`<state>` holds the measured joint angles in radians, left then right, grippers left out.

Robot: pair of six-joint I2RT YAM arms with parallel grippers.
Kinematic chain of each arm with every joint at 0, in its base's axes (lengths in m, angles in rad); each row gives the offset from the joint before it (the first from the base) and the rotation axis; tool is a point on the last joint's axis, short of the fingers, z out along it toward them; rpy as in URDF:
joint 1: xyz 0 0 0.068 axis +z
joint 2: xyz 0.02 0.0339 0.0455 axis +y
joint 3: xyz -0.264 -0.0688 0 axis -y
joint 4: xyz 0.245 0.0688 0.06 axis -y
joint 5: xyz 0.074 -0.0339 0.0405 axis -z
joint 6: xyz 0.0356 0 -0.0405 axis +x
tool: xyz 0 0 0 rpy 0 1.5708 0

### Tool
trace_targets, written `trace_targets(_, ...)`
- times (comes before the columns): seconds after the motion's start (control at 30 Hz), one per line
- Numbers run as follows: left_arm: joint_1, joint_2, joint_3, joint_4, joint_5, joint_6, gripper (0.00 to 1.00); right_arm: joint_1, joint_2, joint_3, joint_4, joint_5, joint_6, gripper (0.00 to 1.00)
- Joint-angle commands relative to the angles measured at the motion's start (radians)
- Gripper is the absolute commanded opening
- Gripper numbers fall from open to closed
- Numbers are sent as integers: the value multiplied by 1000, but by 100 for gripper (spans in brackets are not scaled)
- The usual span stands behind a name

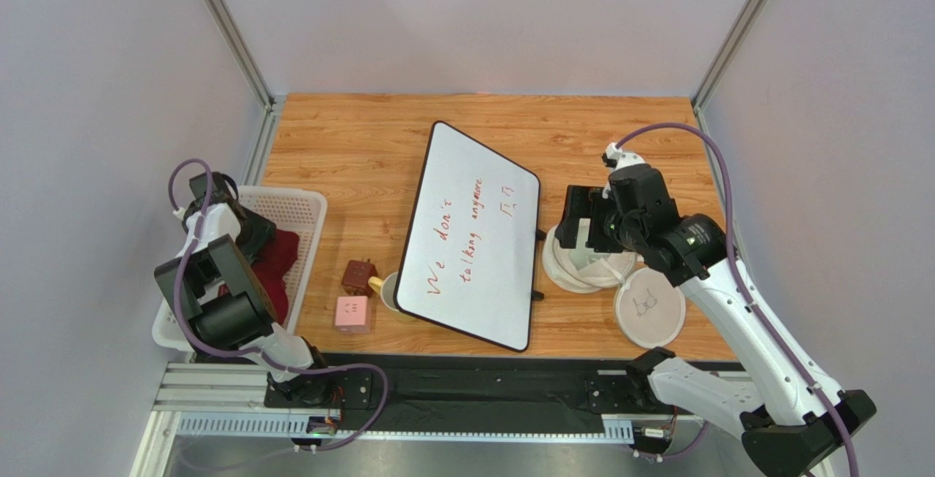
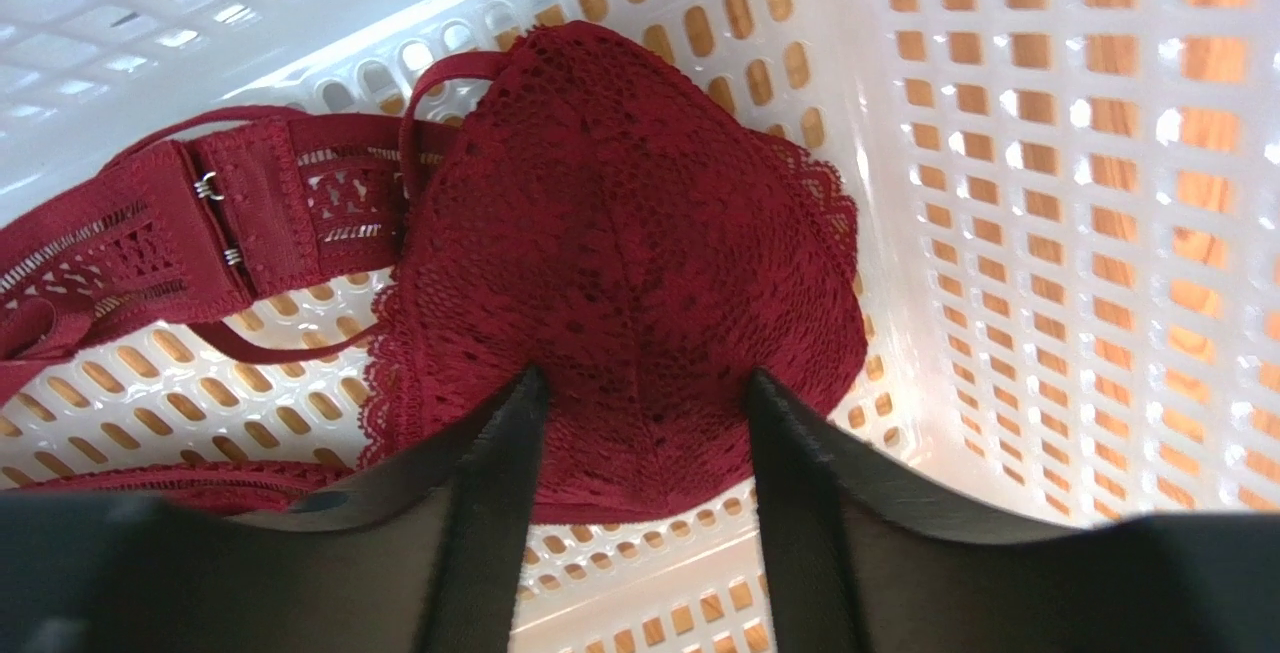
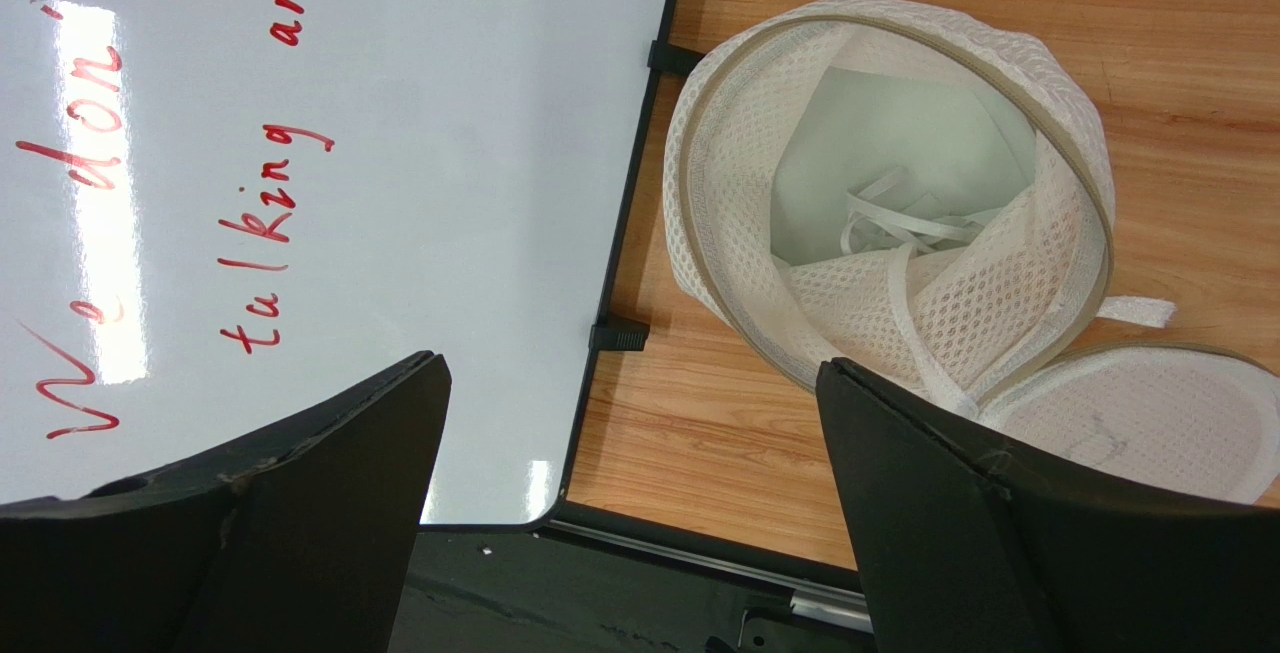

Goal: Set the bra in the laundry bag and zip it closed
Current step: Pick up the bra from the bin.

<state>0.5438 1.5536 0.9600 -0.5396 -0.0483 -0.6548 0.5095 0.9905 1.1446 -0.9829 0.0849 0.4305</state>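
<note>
The dark red lace bra (image 2: 631, 248) lies in the white perforated basket (image 2: 1052, 158) at the left; it also shows in the top view (image 1: 280, 263). My left gripper (image 2: 639, 383) is down in the basket, jaws apart, its fingertips resting on either side of one cup. The white mesh laundry bag (image 3: 902, 188) lies unzipped on the table at the right (image 1: 593, 269), its mouth gaping. Its disc lid (image 3: 1157, 413) with a dark icon lies flat beside it (image 1: 650, 307). My right gripper (image 3: 631, 368) is open and empty, hovering above the bag (image 1: 578, 225).
A whiteboard (image 1: 466, 236) with red writing lies across the table's middle, between basket and bag. A small pink box (image 1: 352, 312), a brown block (image 1: 358, 274) and a cup (image 1: 386, 291) sit by its left edge. The basket's rim (image 1: 296, 198) surrounds the left gripper.
</note>
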Motion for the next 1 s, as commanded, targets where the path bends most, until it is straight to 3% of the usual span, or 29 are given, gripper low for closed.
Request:
trace_targets(0.0, 5, 29, 17, -34, -41, -20, 48, 4, -26, -3, 20, -8, 20, 99)
trace_targets(0.03, 5, 23, 19, -37, -47, -20, 34, 4, -27, -3, 18, -8, 22, 99)
trace_targets(0.1, 5, -4, 10, -28, -53, -16, 26, 4, -30, -3, 13, -10, 24, 99)
trace_targets(0.13, 5, -12, 9, -29, -56, -3, 16, 4, -30, -6, 13, -10, 27, 99)
trace_targets(0.2, 5, -29, 20, -54, -77, 3, 5, 6, -33, -8, 16, -11, 28, 98)
trace_targets(0.3, 4, -68, 23, -77, -81, 11, 0, 6, -27, -6, 18, -20, 30, 98)
trace_targets(0.43, 5, -179, 29, -126, -84, 12, 0, 9, -13, 0, 18, -27, 17, 98)
trace_targets(0.67, -37, -525, 124, -220, 7, -45, 0, 20, 30, 35, 26, -69, -13, 98)
trace_targets(0.83, -236, -619, 358, -296, -22, -89, 0, 26, 54, 93, 47, -137, -76, 98)
trace_targets(0.97, -418, -623, 578, -342, -53, -80, 0, 26, 40, 92, 200, -334, -147, 98)
